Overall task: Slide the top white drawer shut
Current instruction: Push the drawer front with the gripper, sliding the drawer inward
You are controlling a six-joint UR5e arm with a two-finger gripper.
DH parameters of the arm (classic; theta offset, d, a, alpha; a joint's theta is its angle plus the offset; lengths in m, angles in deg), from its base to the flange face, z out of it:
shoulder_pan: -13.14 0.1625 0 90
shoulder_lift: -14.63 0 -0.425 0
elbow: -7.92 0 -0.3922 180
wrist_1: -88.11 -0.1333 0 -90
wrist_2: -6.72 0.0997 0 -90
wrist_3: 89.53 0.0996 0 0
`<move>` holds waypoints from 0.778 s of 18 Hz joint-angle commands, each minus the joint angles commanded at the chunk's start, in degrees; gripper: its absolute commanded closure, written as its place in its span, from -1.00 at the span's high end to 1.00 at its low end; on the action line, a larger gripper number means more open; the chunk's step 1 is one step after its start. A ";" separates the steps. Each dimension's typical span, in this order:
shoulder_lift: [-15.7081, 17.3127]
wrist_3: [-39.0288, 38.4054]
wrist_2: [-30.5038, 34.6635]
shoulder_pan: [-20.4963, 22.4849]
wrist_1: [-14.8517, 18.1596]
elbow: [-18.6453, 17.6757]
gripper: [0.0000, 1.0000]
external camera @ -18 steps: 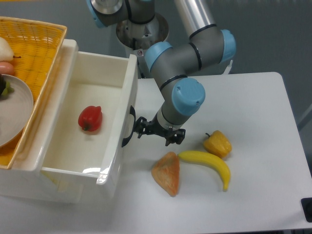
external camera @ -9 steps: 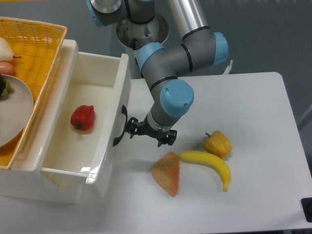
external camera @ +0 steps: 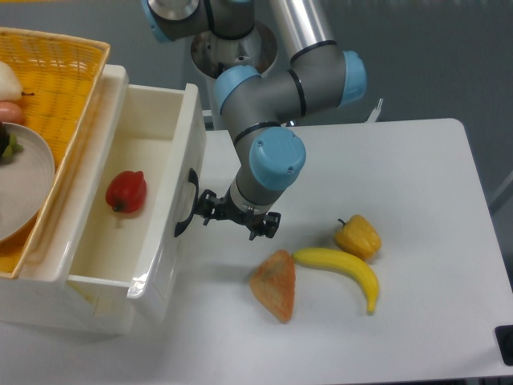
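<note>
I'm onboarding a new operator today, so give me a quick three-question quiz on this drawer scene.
1. True or false: the top white drawer is fully shut.
2. What lies inside the drawer? A) banana B) red pepper C) orange wedge
3. Fill in: the gripper sits right by the drawer's black ____.

Key
1. False: the drawer stands well out, its inside open to view.
2. B: the red pepper lies on the drawer floor; the banana and the orange wedge lie on the table, beside a yellow pepper.
3. handle. The fingers are open; whether they touch it cannot be told.
</note>
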 joint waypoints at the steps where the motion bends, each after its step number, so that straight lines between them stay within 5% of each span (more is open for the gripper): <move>1: 0.17 0.00 0.00 -0.18 0.00 0.00 1.00; 14: 1.05 -0.26 0.00 -2.11 0.26 -0.09 1.00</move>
